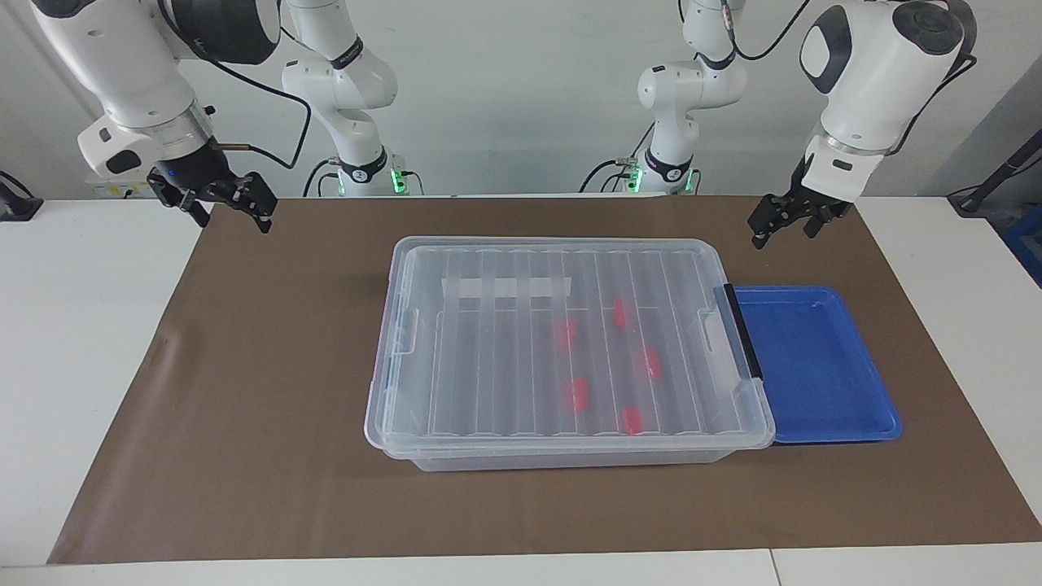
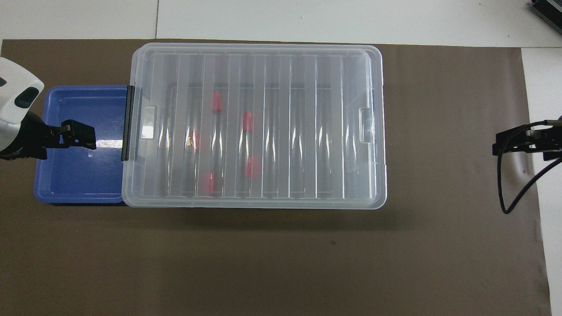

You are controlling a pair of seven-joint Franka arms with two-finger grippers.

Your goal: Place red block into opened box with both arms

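Note:
The clear box (image 1: 391, 358) (image 2: 373, 79) stands mid-mat with its ribbed lid lying flat on it. Several red blocks (image 1: 578, 393) (image 2: 247, 121) show through the lid, lying on the box floor toward the left arm's end. My left gripper (image 1: 783, 236) (image 2: 93, 137) hangs open and empty in the air; in the overhead view it covers the blue tray. My right gripper (image 1: 234, 221) (image 2: 497, 148) is raised over the mat's edge at the right arm's end, open, holding nothing. Neither gripper touches the box.
A shallow blue tray (image 1: 863, 407) (image 2: 66, 184) sits against the box at the left arm's end, beside the box's black bar handle (image 1: 741, 330) (image 2: 130, 123). A brown mat (image 1: 244, 391) covers the white table. A cable loops from the right wrist.

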